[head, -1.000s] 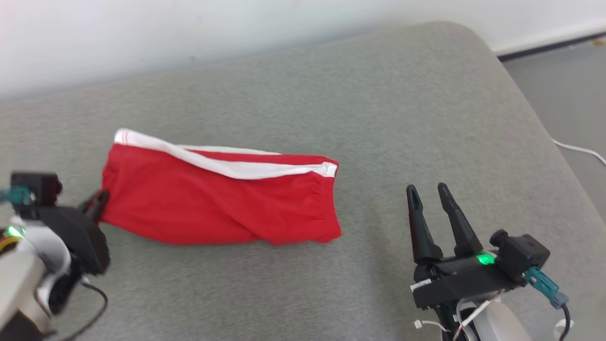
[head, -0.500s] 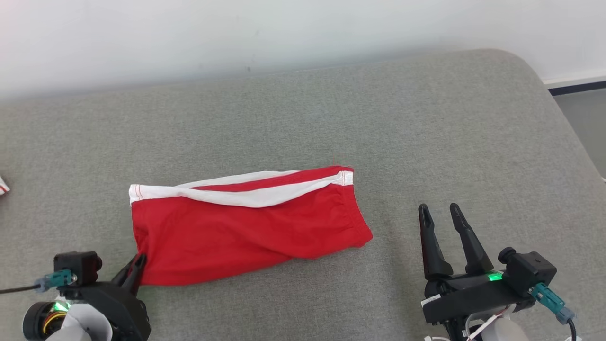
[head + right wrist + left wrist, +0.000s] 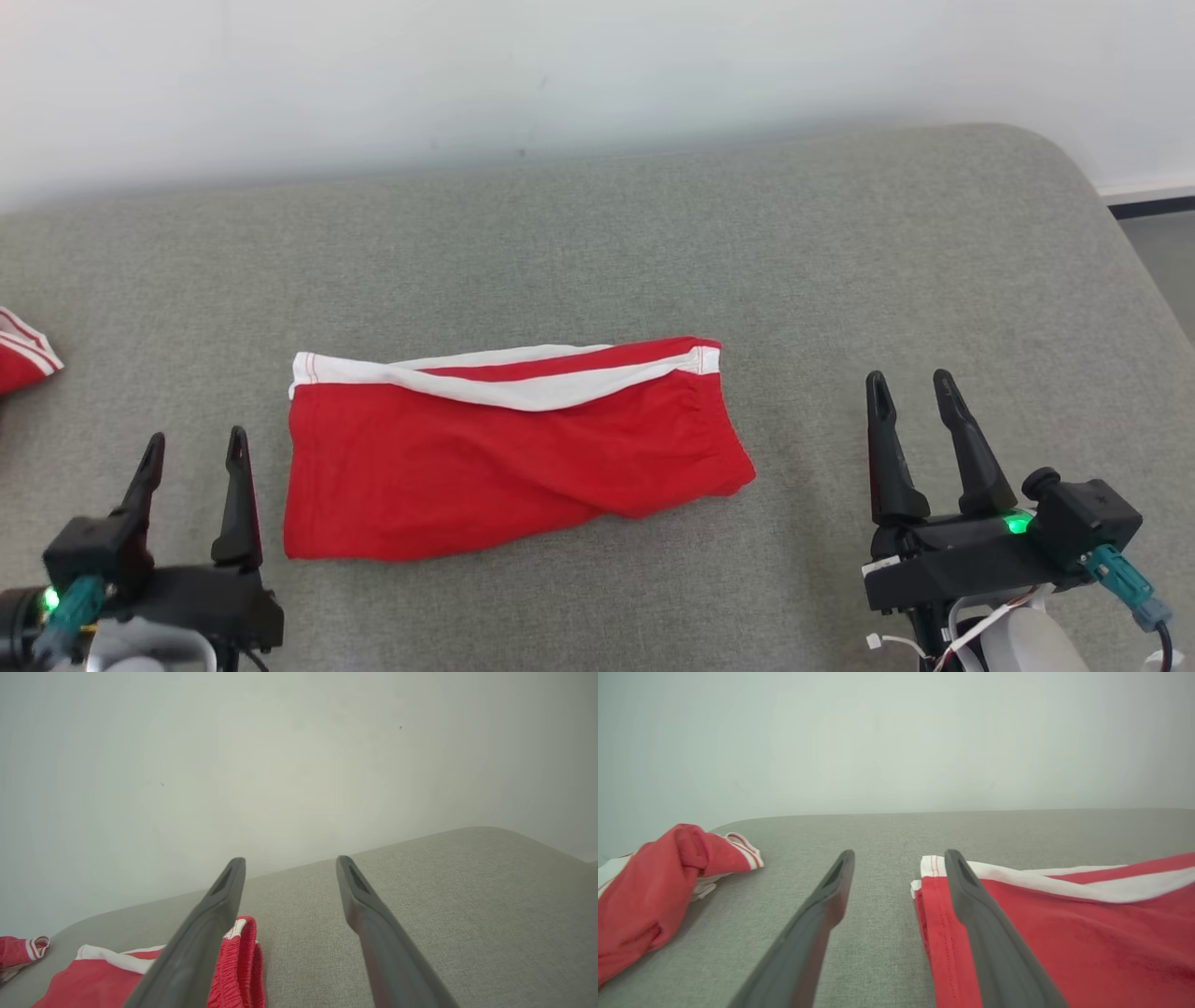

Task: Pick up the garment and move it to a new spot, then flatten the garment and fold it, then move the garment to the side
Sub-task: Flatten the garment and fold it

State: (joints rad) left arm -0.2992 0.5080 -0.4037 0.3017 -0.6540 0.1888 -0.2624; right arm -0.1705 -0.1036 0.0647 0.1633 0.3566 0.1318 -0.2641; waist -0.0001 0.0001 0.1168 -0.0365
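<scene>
The garment [image 3: 504, 448] is a pair of red shorts with a white band, lying folded and flat on the grey cushion [image 3: 653, 243]. My left gripper [image 3: 194, 448] stands open just left of the garment's left edge, apart from it, with nothing between its fingers. In the left wrist view the garment [image 3: 1087, 933] lies at the right, partly behind the right finger [image 3: 985, 933]. My right gripper [image 3: 910, 390] stands open, empty, to the right of the garment. The right wrist view catches the garment's elastic end [image 3: 240, 961] at lower left.
A second red and white piece of clothing [image 3: 23, 350] lies crumpled at the cushion's far left, also seen as a heap [image 3: 658, 882] in the left wrist view. A pale wall [image 3: 560, 65] runs behind the cushion. The cushion's rounded corner and floor [image 3: 1167, 261] are at right.
My left gripper has let go of the garment's lower left corner, opened and drawn back. The camera turned, shifting the whole picture. The right gripper stays open.
</scene>
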